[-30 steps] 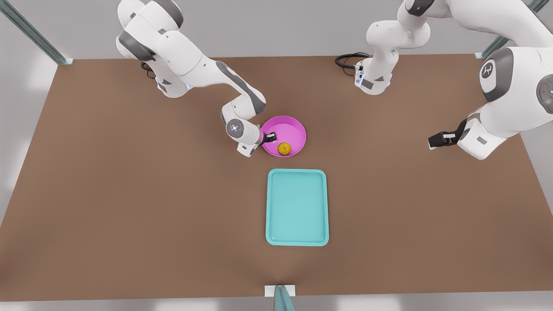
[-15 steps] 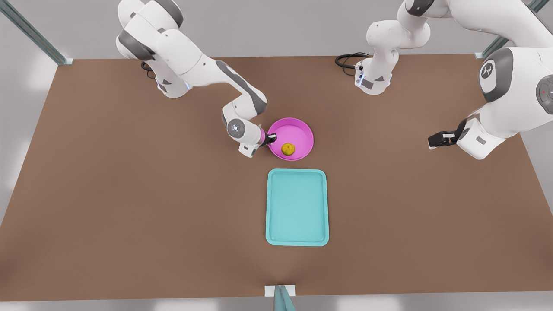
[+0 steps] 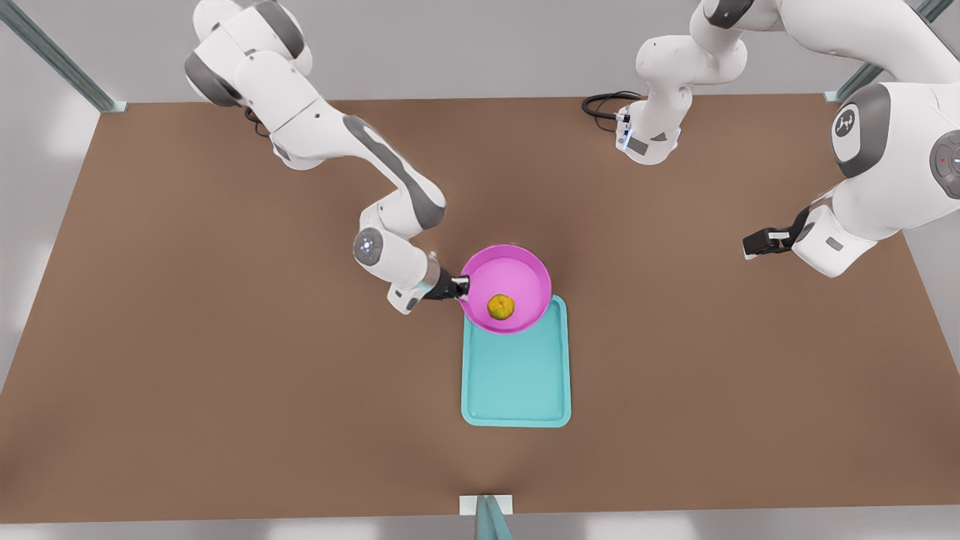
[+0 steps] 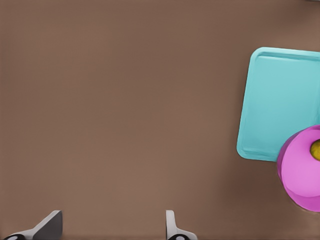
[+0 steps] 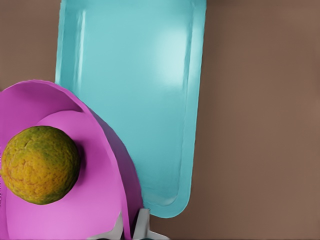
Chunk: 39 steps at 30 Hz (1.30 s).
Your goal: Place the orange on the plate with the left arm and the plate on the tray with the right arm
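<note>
Gripping plate (image 5: 107, 165) rim, right tool (image 5: 131, 227); left tool (image 4: 112, 225) agape.

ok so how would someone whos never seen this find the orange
Start at the teal tray in the middle of the brown table. Over its far end, the right gripper holds a round pink plate by the rim. The orange is the small, rough, yellow-orange ball with a greenish patch inside that plate, the only fruit there.

My brown bench (image 3: 225, 337) is big and flat. The teal tray (image 3: 516, 382) lies right on it, near the middle. A black cable (image 3: 604, 103) rests at the back.
</note>
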{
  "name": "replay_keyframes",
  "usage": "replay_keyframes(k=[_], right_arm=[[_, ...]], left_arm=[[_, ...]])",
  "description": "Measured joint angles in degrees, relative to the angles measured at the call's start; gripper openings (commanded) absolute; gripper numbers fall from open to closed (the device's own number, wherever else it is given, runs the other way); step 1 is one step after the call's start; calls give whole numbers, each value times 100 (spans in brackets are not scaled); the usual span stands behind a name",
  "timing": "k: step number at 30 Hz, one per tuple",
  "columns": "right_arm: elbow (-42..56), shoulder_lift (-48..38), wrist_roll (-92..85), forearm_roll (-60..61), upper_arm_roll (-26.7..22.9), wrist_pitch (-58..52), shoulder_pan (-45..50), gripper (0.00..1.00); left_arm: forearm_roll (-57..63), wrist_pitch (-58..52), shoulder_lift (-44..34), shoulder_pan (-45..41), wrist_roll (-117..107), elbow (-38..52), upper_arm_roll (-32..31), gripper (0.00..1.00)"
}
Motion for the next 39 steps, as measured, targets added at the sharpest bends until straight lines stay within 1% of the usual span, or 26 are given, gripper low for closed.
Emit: replay_keyframes(k=[4,6,8,14,15,16,22,23,24,26,27,28,29,31,33,36,39], right_arm=[[1228,881,-11,-55,-257,0,1,21],[1655,1272,-16,-165,-364,0,20,21],[1930,1530,-29,-249,-430,3,28,21],[2278,1823,-66,-331,-502,7,284,21],[2300,1836,-71,-335,-506,7,294,41],[2309,1848,-69,-343,-509,6,301,100],[2305,1841,-60,-352,-532,28,339,100],[2299,1791,-57,-360,-574,25,346,100],[2120,1563,-40,-392,-750,-49,347,100],[1762,679,-26,-526,-1440,-824,343,100],[1698,160,-35,-824,-1854,-1472,325,100],[1664,-395,-88,-1285,-2152,-2169,195,100],[1654,-930,-184,-1712,-2341,-2813,-77,100],[1644,-1921,-386,-2352,-2511,-3879,-697,100],[1654,-2559,-569,-2819,-2551,-4721,-892,100],[1668,-2841,-809,-3173,-2558,-5616,-899,100],[1684,-2879,-1011,-3327,-2555,-6171,-827,100]], left_arm=[[0,0,0,1,8,0,0,100],[-1,-1,1,1,11,0,0,100],[9,-3,27,1,13,2,0,100],[35,-23,22,0,19,0,-6,100],[38,-23,24,1,19,-1,-5,100],[39,-23,25,2,20,3,-7,100],[36,-13,45,0,23,7,-9,100],[34,-11,49,0,23,8,-9,100],[32,-9,51,0,24,8,-9,100],[30,-8,51,1,26,8,-9,100],[29,-8,48,1,26,8,-9,100],[28,-8,46,1,26,8,-9,100],[28,-8,45,1,27,8,-9,100],[25,-8,45,-2,27,6,-9,100],[22,-8,51,-1,28,7,-9,100],[20,-9,53,1,30,2,-9,100],[22,-9,53,1,31,4,-9,100]])
